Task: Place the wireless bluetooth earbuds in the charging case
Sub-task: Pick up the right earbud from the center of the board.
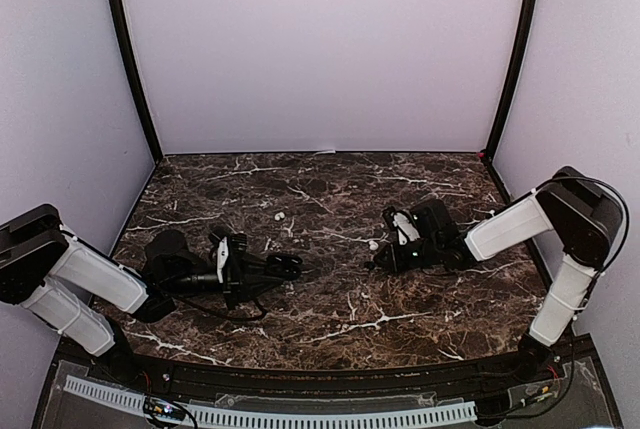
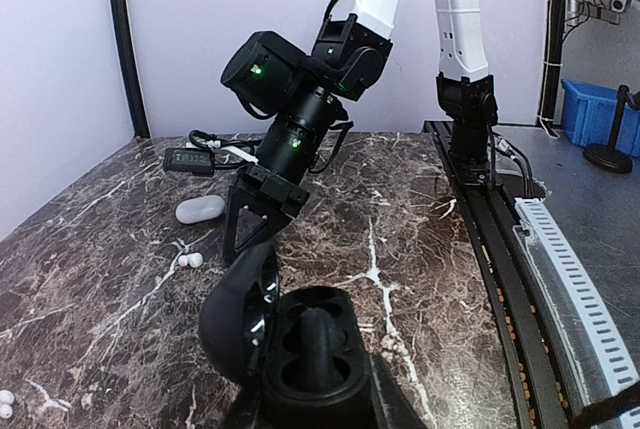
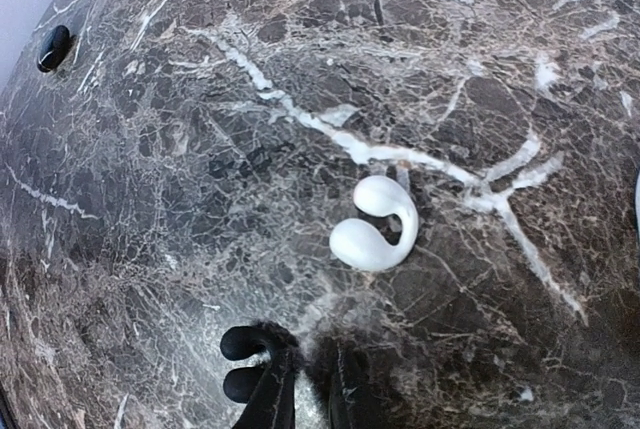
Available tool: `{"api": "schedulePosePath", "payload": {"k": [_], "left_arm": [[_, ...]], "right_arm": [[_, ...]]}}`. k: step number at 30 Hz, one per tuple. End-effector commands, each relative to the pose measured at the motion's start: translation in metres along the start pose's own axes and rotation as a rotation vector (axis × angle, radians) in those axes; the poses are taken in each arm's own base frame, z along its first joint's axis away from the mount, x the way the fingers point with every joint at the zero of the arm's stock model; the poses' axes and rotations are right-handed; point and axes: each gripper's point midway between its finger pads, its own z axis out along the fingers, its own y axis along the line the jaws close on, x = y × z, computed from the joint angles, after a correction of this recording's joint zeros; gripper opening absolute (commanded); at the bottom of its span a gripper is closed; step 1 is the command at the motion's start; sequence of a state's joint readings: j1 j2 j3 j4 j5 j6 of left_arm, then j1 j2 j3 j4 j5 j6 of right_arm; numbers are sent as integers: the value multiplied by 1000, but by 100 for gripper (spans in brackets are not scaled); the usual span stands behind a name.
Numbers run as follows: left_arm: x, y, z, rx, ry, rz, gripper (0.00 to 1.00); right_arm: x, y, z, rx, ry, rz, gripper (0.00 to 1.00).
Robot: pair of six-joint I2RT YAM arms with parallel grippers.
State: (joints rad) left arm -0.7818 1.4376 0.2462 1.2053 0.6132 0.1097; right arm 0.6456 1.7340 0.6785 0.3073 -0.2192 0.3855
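Note:
My left gripper (image 1: 272,269) is shut on a black charging case (image 2: 310,349). The case stands open with its lid (image 2: 238,314) swung to the left and its sockets looking empty. My right gripper (image 3: 308,394) is down at the marble with its fingers a narrow gap apart and nothing between them. A black earbud (image 3: 245,364) lies against the outer side of its left finger. A white C-shaped earbud (image 3: 375,224) lies just ahead of the fingertips, also seen from above (image 1: 373,245). One more white earbud lies farther back.
A white oval case (image 2: 200,209) lies on the marble table (image 1: 330,319) behind my right gripper (image 2: 250,239). A small glossy black piece (image 3: 55,47) lies at the far left of the right wrist view. A black cable rail (image 2: 500,249) runs along the table's near edge.

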Motion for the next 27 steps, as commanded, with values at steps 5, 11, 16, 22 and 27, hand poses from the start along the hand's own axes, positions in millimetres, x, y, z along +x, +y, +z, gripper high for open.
{"api": "schedulePosePath", "payload": {"k": [5, 11, 16, 22, 27], "left_arm": [[-1, -2, -2, 2, -4, 14, 14], [-2, -2, -2, 2, -4, 18, 14], [-2, -2, -2, 2, -4, 15, 14], [-2, -3, -2, 3, -3, 15, 14], [-2, -3, -2, 4, -3, 15, 14]], "right_arm": [[11, 4, 7, -44, 65, -11, 15], [15, 7, 4, -64, 74, -14, 18], [14, 14, 5, -103, 81, -17, 18], [13, 21, 3, -139, 81, -20, 19], [11, 24, 1, -153, 74, -18, 19]]}}
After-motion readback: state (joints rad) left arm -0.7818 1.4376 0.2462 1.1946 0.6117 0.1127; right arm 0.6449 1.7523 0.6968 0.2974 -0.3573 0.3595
